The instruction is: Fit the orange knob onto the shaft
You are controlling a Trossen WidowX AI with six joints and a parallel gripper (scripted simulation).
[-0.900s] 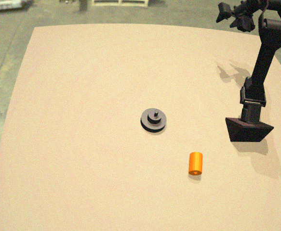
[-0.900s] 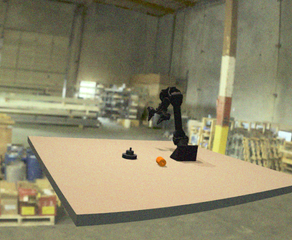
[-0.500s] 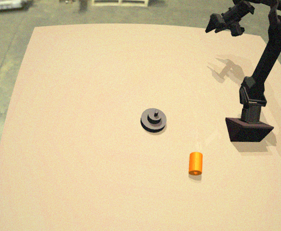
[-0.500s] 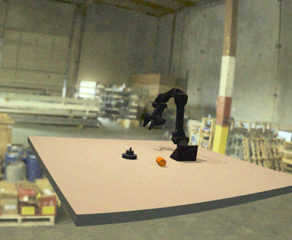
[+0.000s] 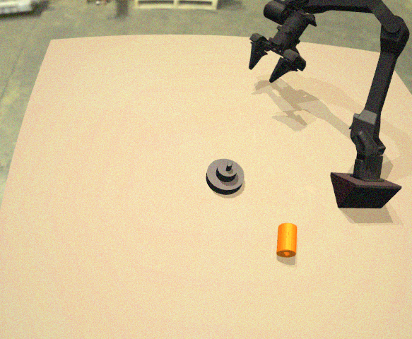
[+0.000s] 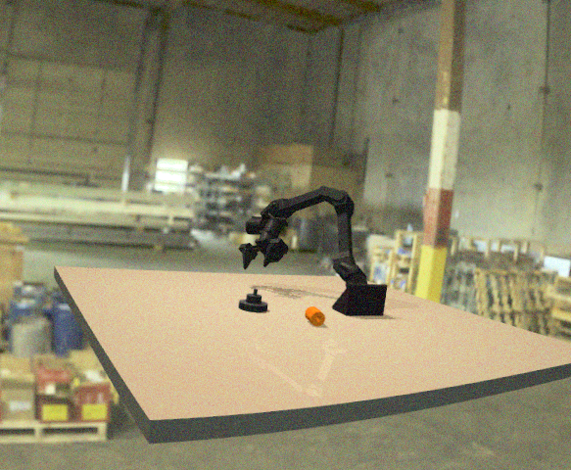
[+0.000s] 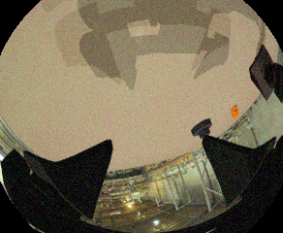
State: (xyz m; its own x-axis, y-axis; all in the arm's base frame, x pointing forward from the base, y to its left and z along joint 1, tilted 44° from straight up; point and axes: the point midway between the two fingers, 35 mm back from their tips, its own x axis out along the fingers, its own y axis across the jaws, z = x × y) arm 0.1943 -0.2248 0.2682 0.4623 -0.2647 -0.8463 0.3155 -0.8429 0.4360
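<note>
Lying on its side on the bench [image 5: 125,255] [image 6: 214,353] [image 7: 156,107], the orange knob [image 5: 287,239] [image 6: 314,316] [image 7: 235,109] sits apart from the round pedestal [image 5: 225,176] [image 6: 253,304] [image 7: 202,128] — in the top view it is nearer the bench's bottom edge than the pedestal is, and farther toward the right edge. The pedestal stands upright, its dark shaft [image 5: 229,166] [image 6: 256,292] bare and pointing up. Beyond it, toward the bench's far edge and the top-right corner in that view, the gripper [image 5: 261,75] [image 6: 256,266] [image 7: 160,143] hangs above the surface, tilted, its jaws spread nearly as wide as they go — nothing between them. The arm's base [image 5: 362,195] [image 6: 368,301] stands nearer the right edge.
</note>
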